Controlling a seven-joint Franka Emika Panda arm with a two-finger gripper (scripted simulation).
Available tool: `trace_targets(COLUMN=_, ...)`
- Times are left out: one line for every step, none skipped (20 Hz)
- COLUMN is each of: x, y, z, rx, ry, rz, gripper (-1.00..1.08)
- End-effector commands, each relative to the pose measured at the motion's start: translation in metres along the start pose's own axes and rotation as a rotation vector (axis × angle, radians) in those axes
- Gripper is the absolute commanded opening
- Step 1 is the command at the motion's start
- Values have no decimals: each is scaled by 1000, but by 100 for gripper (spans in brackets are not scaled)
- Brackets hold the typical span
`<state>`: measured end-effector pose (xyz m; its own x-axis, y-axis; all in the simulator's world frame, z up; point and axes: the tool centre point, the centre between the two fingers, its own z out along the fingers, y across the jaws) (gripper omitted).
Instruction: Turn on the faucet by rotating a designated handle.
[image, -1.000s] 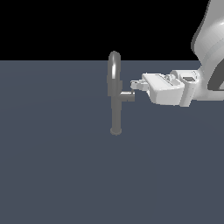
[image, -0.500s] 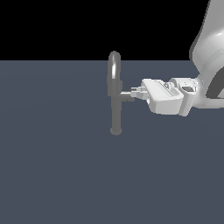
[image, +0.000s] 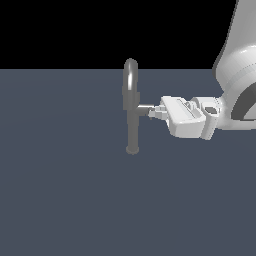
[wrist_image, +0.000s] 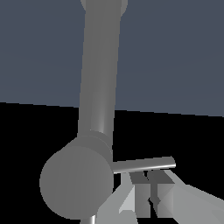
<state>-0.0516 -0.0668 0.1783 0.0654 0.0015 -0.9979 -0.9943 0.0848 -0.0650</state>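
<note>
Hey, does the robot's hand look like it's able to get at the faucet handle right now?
Probably yes. The hand is already at the tip of the handle on the faucet, and nothing stands between them. Whether it actually touches the thin lever rod is unclear.

We see flat, even render lighting, no cast shadows on the floor (image: 60, 200). Soft sheen runs down the faucet (image: 131, 100) column. Both views sharp, no blur or edge distortion; background pure black.

glossy white rounded arm (image: 235, 65), blocky white tool (image: 153, 114)
</note>
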Motion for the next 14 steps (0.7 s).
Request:
trace_targets(x=35, y=8, z=1, rx=8, ry=7, rz=52, gripper=-100)
trace_targets(x=41, y=9, z=1, rx=9, ry=7, rz=58, gripper=-100)
trace_targets(x=41, y=9, z=1, rx=9, ry=7, rz=58, gripper=-100)
trace_targets(x=4, y=-3, z=0, rx=-3, ry=-3, rz=-7, gripper=-100)
trace_targets(x=9, y=-4, z=0, rx=-2, ry=-2, rz=-1, gripper=-100)
trace_targets(x=14, y=-5, z=0, rx=-1, ry=-1, rz=5, gripper=-100)
trace_targets(x=18, y=-6, z=0, rx=0, ry=0, rz=10, gripper=-100)
trace_targets(x=23, y=-7, z=0, rx=1, ry=1, rz=16, gripper=-100)
trace_targets(x=28, y=-8, z=0, rx=2, ry=1, rz=21, gripper=-100)
trace_targets(x=33, y=-8, z=0, rx=3, ry=2, rz=27, gripper=-100)
trace_targets(x=38, y=-9, z=0, rx=4, ry=3, rz=32, gripper=-100)
trace_targets(x=42, y=-10, z=0, rx=5, ry=4, rz=38, gripper=-100)
trace_targets(x=47, y=-11, z=0, rx=6, ry=5, rz=43, gripper=-100)
trace_targets(x=52, y=-11, z=0, rx=7, ry=6, rz=49, gripper=-100)
